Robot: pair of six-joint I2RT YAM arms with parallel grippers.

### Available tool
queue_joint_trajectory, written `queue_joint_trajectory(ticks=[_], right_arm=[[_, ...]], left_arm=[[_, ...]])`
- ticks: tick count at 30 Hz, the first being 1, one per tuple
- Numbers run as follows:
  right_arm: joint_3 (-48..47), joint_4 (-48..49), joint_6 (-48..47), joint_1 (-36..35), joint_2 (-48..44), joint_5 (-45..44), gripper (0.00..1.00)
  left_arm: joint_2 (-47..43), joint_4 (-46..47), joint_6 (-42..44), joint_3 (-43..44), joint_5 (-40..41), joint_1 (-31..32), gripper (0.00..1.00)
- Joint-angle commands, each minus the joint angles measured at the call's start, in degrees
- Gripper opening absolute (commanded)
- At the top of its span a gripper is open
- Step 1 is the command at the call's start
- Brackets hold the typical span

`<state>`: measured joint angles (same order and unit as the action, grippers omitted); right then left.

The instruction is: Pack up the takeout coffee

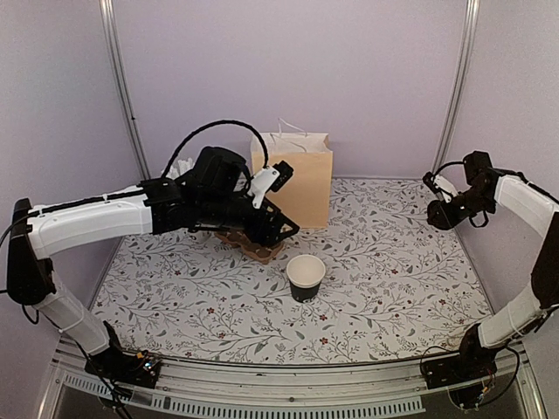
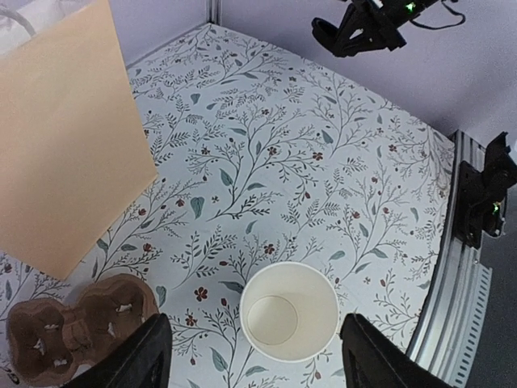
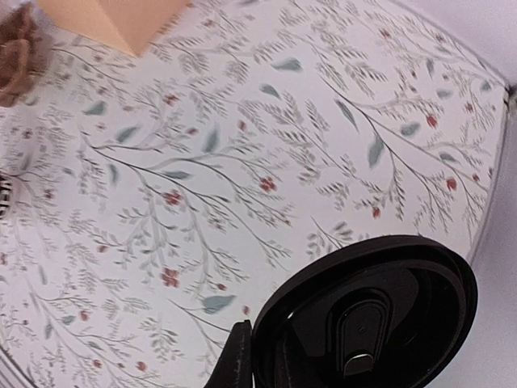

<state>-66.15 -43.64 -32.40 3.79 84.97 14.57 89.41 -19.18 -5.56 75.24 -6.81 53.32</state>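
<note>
Lidless cup (image 1: 306, 278) upright near the middle of the worktop (image 1: 393, 262), its lid (image 3: 380, 315) up in the right hand (image 1: 441, 212).

From the left edge, the left arm stretches across the worktop, and the left hand (image 2: 258, 356) hangs above the brown cup carrier (image 1: 258, 246), which lies toward the far edge just in front of the standing tan paper bag (image 1: 301, 179). That hand's fingers are spread wide and grip nothing. In the wrist view the cup's white inside shows below and between them, untouched. The black cup stands on the near side of the carrier, apart from it. Toward the far right corner, the right hand is raised off the worktop with its fingers closed on the black round lid, which is held tilted and clear of the floral surface.
</note>
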Motion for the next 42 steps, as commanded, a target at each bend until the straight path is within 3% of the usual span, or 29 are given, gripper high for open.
queue_joint_trajectory(ticks=[1, 5, 9, 14, 18, 24, 25, 26, 37, 42], right_arm=[[-1.43, -6.74, -2.48, -1.69, -5.30, 27.90, 0.07], [-1.48, -7.51, -4.06, -5.57, -9.28, 43.02, 0.08], [-4.01, -10.24, -5.67, -11.77, -9.63, 49.30, 0.08], [-10.85, -20.32, -12.32, -15.91, -6.66, 58.42, 0.09], [-16.01, -30.65, -18.98, -16.58, -4.14, 66.03, 0.09], [-17.62, -34.02, -22.36, -17.27, -2.92, 69.63, 0.09], [-17.34, -34.20, -22.42, -17.29, -3.00, 69.98, 0.09], [-17.08, -34.23, -22.44, -17.26, -3.25, 70.18, 0.09], [-14.64, -30.52, -17.96, -17.29, -7.13, 71.01, 0.10], [-14.47, -30.49, -17.27, -17.25, -7.06, 70.95, 0.10]], left_arm=[[-6.78, 13.42, 1.71, -6.68, -0.24, 0.89, 0.75], [-10.99, 28.64, 1.65, -13.21, -1.77, 1.35, 0.76], [-11.05, 37.51, 0.25, -14.47, -1.64, 3.07, 0.76], [-7.71, 54.04, 1.98, -18.06, -0.05, 7.24, 0.81], [-3.94, 61.50, 5.26, -17.80, 2.37, 10.70, 0.87], [1.73, 61.90, 11.42, -13.02, 1.71, 12.59, 0.90], [2.68, 60.81, 12.30, -11.65, 1.06, 12.64, 0.98], [3.46, 60.12, 13.10, -10.59, 0.21, 12.65, 0.99], [12.91, 62.26, 18.71, -2.68, 1.80, 12.85, 0.95], [16.22, 63.54, 19.49, -0.33, -1.18, 12.86, 0.97]])
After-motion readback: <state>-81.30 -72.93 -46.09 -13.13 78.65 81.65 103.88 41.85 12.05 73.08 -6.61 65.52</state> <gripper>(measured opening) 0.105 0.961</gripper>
